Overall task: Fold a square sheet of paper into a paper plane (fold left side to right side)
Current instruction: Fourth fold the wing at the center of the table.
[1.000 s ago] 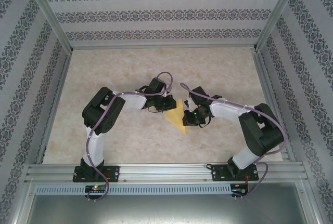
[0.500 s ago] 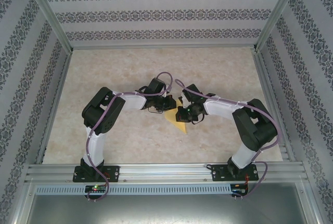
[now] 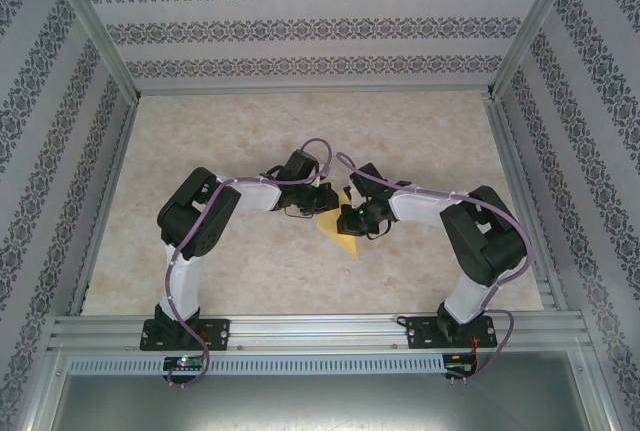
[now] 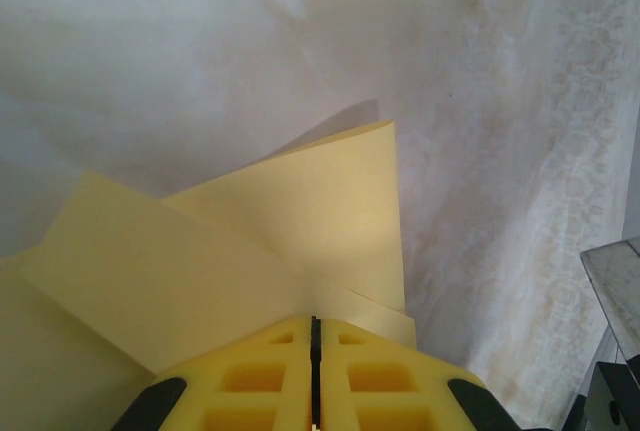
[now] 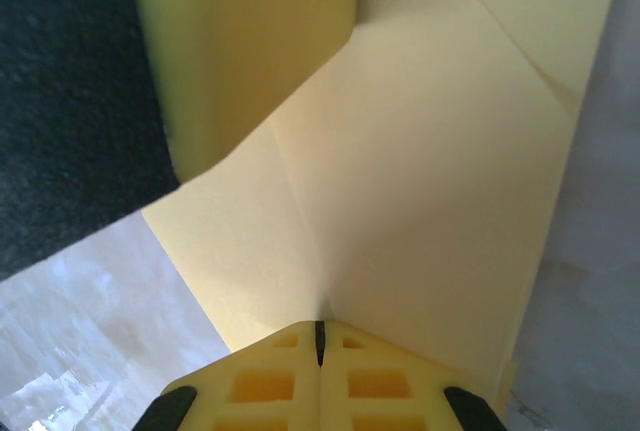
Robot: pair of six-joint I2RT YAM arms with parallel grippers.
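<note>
The yellow sheet of paper [image 3: 343,235] lies folded into angled flaps on the table's middle, between both wrists. My left gripper [image 3: 322,205] is at its upper left edge. In the left wrist view that gripper [image 4: 315,319] is nearly shut, with the paper [image 4: 300,221] running in between the yellow fingertips. My right gripper [image 3: 349,219] is on the paper's right side. In the right wrist view it [image 5: 320,327] is shut on the paper [image 5: 430,181] where a crease meets the tips. The left gripper's yellow finger [image 5: 240,41] stands close above it.
The beige marbled table [image 3: 200,141] is walled by patterned panels on three sides. An aluminium rail [image 3: 320,331] carrying the arm bases runs along the near edge. The two wrists are nearly touching over the paper.
My right arm has swung left, bringing its gripper further over the paper and close to the left one. The left arm has stayed put.
</note>
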